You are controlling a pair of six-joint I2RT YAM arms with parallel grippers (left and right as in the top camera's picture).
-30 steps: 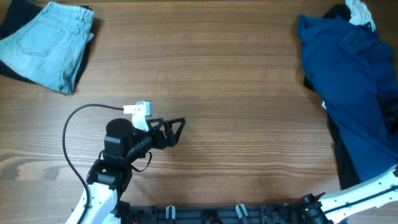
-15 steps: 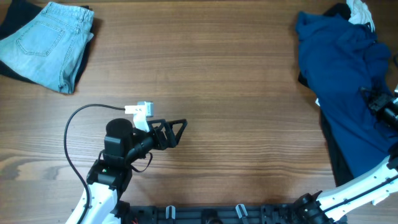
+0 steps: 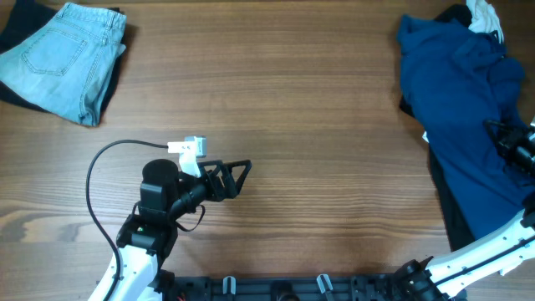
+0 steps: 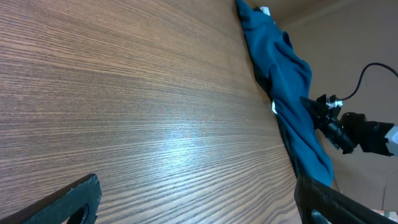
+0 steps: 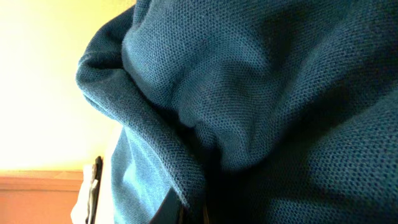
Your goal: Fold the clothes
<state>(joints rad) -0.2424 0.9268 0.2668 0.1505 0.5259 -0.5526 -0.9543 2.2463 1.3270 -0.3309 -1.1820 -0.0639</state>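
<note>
Teal shirt [image 4: 287,84] along table's [image 4: 124,93] right edge

Folded pale-blue jeans [image 3: 63,58] lie at the far left corner of the wooden table [image 3: 276,109], resting on a dark cloth [image 3: 10,25]. A white garment [image 3: 482,15] shows at the far right corner.

Robotics lab: wood-grain counter [image 3: 318,125], left arm [image 3: 146,230] on mounting rail [image 3: 292,288] at 6 o'clock, loose cable [image 3: 90,188] at 8 o'clock, teal shirt [image 3: 460,100] heaped at 2 o'clock.
</note>
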